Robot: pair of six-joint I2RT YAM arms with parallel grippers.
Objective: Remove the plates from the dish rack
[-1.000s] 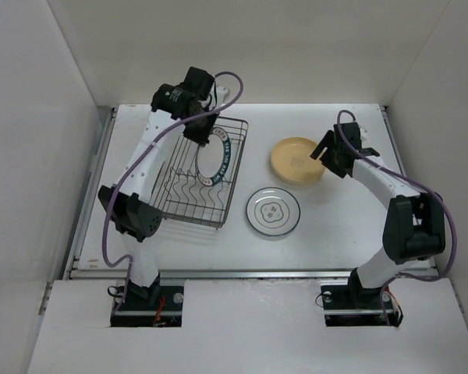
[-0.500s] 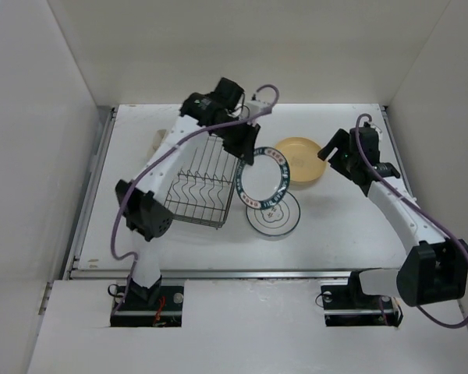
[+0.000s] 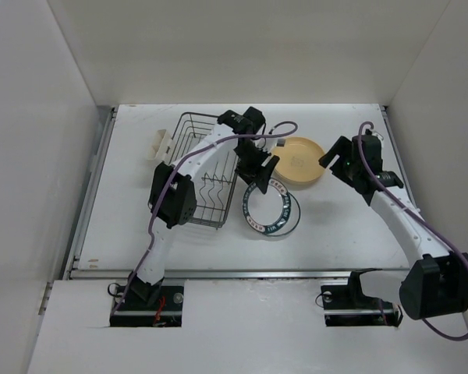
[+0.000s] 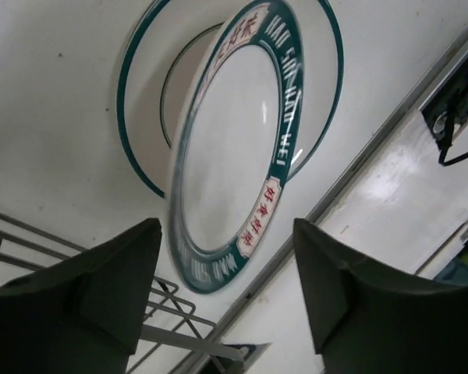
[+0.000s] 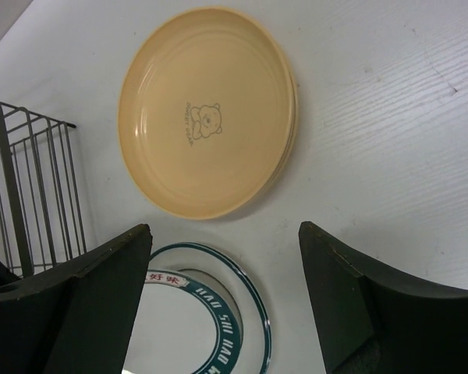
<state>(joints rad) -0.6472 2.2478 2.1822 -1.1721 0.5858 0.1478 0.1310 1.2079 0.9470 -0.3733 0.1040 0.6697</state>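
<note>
The white plate with a wide dark-teal rim (image 3: pixel 267 210) (image 4: pixel 234 148) leans tilted on a thin-ringed white plate (image 4: pixel 144 86) (image 5: pixel 259 312) right of the dish rack (image 3: pixel 207 204) (image 4: pixel 164 312). My left gripper (image 3: pixel 259 179) (image 4: pixel 225 224) hangs just above the teal plate's far edge, open and apart from it. A tan-yellow plate (image 3: pixel 299 162) (image 5: pixel 207 109) lies flat further back. My right gripper (image 3: pixel 333 156) (image 5: pixel 225 228) hovers open above the tan plate's right side, holding nothing. Only bare wires show in the rack, which the left arm partly hides.
A small white object (image 3: pixel 159 145) sits at the rack's back left corner. The table's front rail (image 4: pixel 374 148) runs close past the two stacked plates. White walls enclose the table on three sides.
The left arm carried the teal-rimmed plate from the rack rightward over the thin-ringed plate, then opened and let it go. The right arm rose and stretched out slightly.
</note>
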